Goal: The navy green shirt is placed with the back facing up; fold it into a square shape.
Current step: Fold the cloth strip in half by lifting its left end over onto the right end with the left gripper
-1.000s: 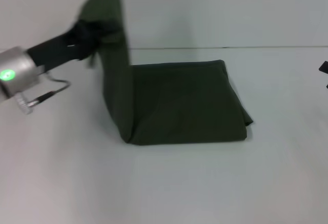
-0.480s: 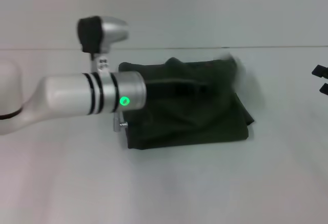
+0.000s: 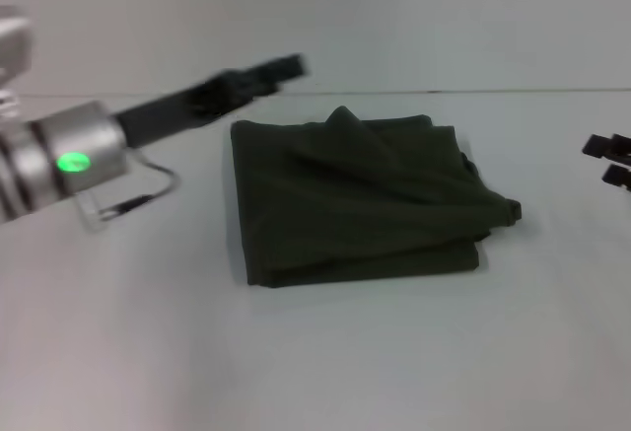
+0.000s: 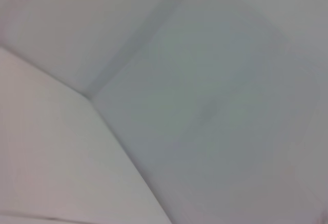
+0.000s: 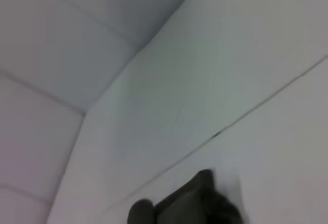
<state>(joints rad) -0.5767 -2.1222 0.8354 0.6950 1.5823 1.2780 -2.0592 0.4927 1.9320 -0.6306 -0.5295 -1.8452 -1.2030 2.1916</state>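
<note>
Lying folded on the white table (image 3: 325,352), the navy green shirt (image 3: 360,199) is a rough rectangle, layers stacked, with a raised crease near its far edge and one corner poking out on the robot's right side. Left gripper (image 3: 281,66) hangs above the table just past the shirt's far-left corner, clear of the fabric, holding nothing; can't tell whether its fingers are spread or closed. The shirt sits below and to the right of that gripper, nearer the robot. Right gripper (image 3: 609,160) is at the edge of the head view, well apart from the shirt on its right side; finger state can't be read either. Nothing sits between either gripper and the shirt. Left wrist view shows only pale wall surfaces. Right wrist view shows wall and a dark blurred shape I can't identify.
</note>
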